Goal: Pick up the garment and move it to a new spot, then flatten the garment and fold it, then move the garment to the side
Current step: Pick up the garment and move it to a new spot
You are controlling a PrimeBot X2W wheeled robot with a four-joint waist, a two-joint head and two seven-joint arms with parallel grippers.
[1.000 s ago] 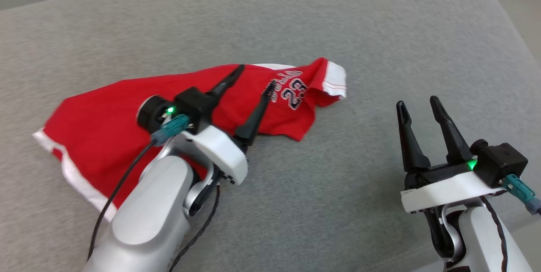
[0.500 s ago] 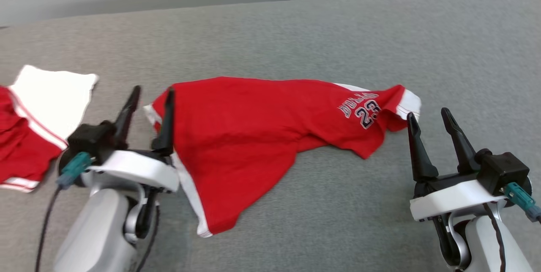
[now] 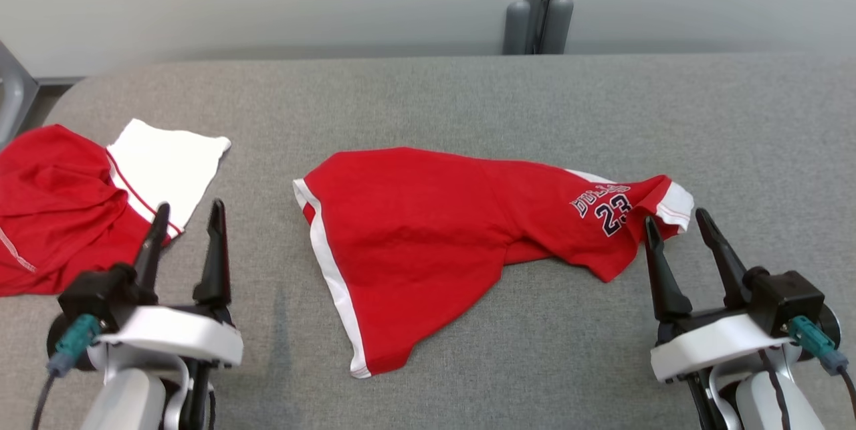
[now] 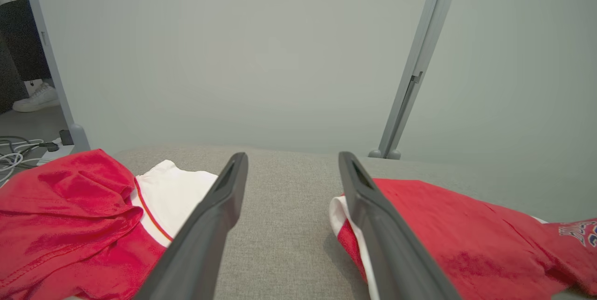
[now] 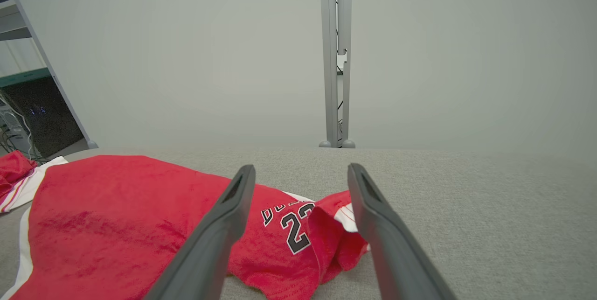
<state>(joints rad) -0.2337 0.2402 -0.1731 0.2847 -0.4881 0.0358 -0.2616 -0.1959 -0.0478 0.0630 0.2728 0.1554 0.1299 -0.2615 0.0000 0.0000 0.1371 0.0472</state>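
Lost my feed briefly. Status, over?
Left gripper open, empty. Right gripper open, empty. Red garment rumpled between them, unheld. Second garment, red-and-white, far left, apart.

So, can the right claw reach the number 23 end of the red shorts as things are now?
Probably yes: the right claw stands open just beside that end of the red shorts, with nothing between them.

Red garment (image 3: 428,243) w/ white trim, "23" print, lies rumpled mid-table, unfolded.
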